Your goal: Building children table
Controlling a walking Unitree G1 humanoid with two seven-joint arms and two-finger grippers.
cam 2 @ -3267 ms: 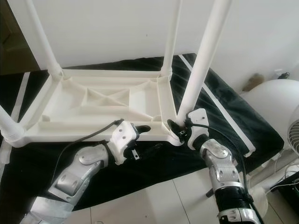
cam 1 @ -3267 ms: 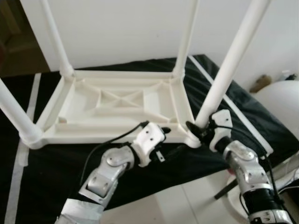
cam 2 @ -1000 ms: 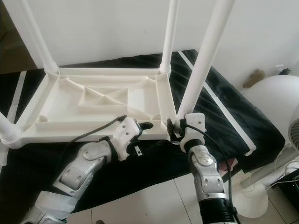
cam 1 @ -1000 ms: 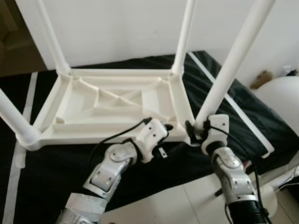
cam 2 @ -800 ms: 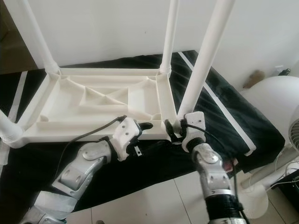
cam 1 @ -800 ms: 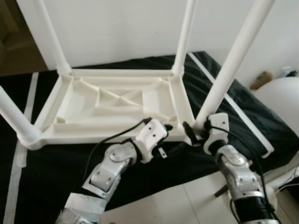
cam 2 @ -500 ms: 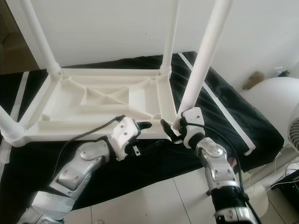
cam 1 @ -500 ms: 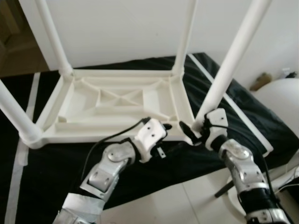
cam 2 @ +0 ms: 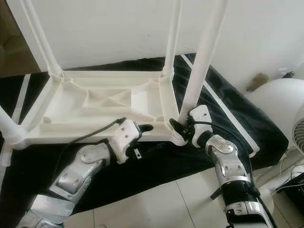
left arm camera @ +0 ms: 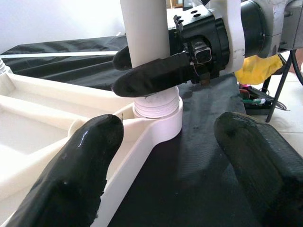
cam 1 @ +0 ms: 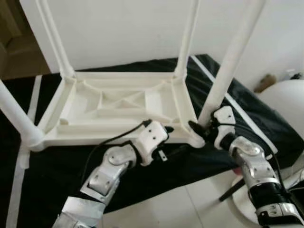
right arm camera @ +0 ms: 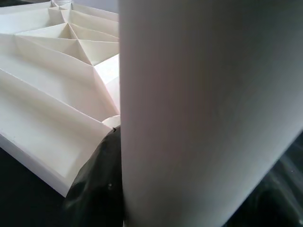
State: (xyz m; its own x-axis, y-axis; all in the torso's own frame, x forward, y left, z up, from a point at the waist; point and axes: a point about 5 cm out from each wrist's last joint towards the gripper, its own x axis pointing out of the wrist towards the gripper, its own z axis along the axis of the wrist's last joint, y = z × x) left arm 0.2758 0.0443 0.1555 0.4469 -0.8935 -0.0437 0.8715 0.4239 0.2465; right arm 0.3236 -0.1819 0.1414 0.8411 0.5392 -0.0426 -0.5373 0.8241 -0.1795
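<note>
A white plastic children's table (cam 1: pixel 156 102) lies upside down on a black cloth, its legs pointing up. My right gripper (cam 1: pixel 202 129) is shut on the near right leg (cam 1: pixel 228 61), just above its socket (left arm camera: pixel 158 111) at the table's corner. In the right wrist view the leg (right arm camera: pixel 203 113) stands close against one black finger (right arm camera: pixel 97 184). My left gripper (cam 1: pixel 164 135) is open at the table's front rim, a little left of that corner. Its fingers (left arm camera: pixel 80 165) are spread wide and hold nothing.
The black cloth (cam 1: pixel 57 166) carries white tape stripes and ends at a tiled floor (cam 2: pixel 156 204) in front. A white rounded object (cam 1: pixel 285 102) stands at the right. A white wall (cam 1: pixel 123 28) rises behind. Something yellow (left arm camera: pixel 258 68) lies beyond the corner.
My right forearm has swung out to the right while its gripper stays at the base of the near right leg. The left arm has held still. The camera shifted slightly.
</note>
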